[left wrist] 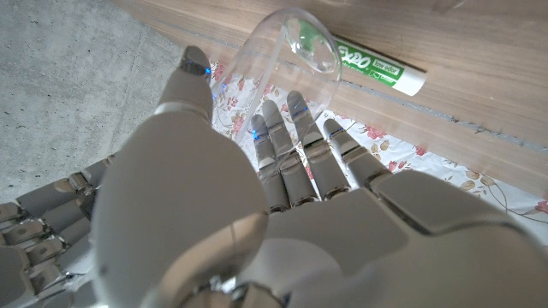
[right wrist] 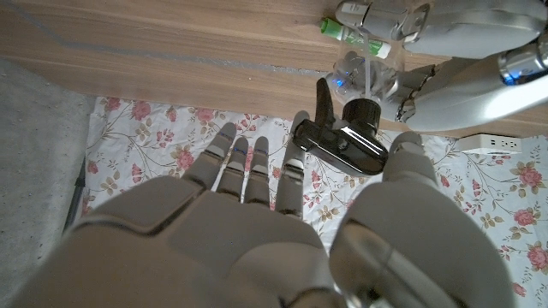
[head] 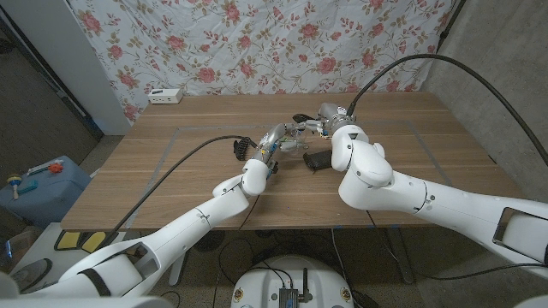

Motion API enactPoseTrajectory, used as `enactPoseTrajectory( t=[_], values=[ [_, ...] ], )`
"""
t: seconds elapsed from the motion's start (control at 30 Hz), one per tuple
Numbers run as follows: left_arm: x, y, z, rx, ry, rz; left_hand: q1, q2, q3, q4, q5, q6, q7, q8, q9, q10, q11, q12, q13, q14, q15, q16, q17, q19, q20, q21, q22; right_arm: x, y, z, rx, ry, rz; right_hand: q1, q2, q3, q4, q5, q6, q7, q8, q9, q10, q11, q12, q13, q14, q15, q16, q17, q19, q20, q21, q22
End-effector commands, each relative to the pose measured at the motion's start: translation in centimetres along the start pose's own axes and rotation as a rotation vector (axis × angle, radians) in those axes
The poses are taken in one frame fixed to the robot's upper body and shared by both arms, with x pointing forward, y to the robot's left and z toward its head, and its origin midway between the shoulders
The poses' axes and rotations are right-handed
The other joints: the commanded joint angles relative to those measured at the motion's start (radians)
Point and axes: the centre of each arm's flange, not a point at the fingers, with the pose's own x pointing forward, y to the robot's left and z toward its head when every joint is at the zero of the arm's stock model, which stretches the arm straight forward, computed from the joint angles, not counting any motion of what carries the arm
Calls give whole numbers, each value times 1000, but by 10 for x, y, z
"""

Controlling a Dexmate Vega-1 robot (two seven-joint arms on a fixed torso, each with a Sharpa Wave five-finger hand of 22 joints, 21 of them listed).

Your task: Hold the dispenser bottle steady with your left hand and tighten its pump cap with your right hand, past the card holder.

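Clear plastic dispenser bottle [left wrist: 287,43] mid-worktop, gripped by left robot hand [head: 272,141], fingers [left wrist: 295,150] wrapped along its side. Black pump cap [right wrist: 347,141] between thumb and fingers of right robot hand [head: 321,120], just right of the left one. Green-labelled marker [left wrist: 377,68] on wooden worktop [head: 171,162] beside the bottle. Dark card holder [head: 317,161] nearer, below the right robot hand. White power strip [head: 165,96] at far left edge.

surface: wooden table [head: 171,162] | on it: white power strip [head: 164,96]; black card holder [head: 318,161]; green-labelled marker [left wrist: 377,68]
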Motion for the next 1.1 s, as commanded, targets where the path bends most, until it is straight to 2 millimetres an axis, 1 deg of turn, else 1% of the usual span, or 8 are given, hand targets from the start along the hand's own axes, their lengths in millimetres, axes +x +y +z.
enactPoseTrajectory(
  t=[0.03,0.27,0.57,0.87,1.1],
  values=[
    [-1,-2,1,-2,1,-3,-19,150,63,52,6,176,-5,6,6,10,4,0,6,15,-78,4,2,5,-105,0,2,-1,-10,-2,-31,59,-83,12,4,4,-4,-1,16,-3,10,6,10,1,2,3,11,-4,6,3,13,-3,5,4],
    [-2,-3,1,-4,5,-6,-22,150,64,53,6,178,-6,7,6,14,1,0,9,18,-79,5,3,4,-105,0,2,-3,-13,-3,-31,64,-97,8,6,3,-1,-2,17,-2,13,9,13,-1,1,3,13,-2,6,5,14,-5,4,4],
    [-3,-6,0,-11,7,-9,-21,149,66,52,6,177,-6,6,6,16,1,-1,12,20,-80,6,2,4,-105,0,2,-3,-12,-1,-36,68,-94,3,5,1,2,-4,43,-9,28,14,20,-1,0,4,18,-6,7,6,18,-4,4,4],
    [-3,-9,-1,-17,5,-11,-25,149,67,54,5,175,-8,4,7,18,-1,-2,14,20,-80,6,3,4,-105,0,2,-2,-11,3,-43,50,-82,6,4,1,1,-4,60,-12,41,19,27,-5,-1,4,24,-9,7,7,21,-7,3,5],
    [-4,-10,-2,-20,11,-7,-28,148,68,55,5,176,-12,5,7,17,-3,-3,16,20,-80,5,2,4,-105,0,2,0,-9,7,-48,33,-74,3,2,0,2,-4,61,-14,44,22,28,-3,-2,5,24,-9,6,8,23,-6,3,5]
  ],
)
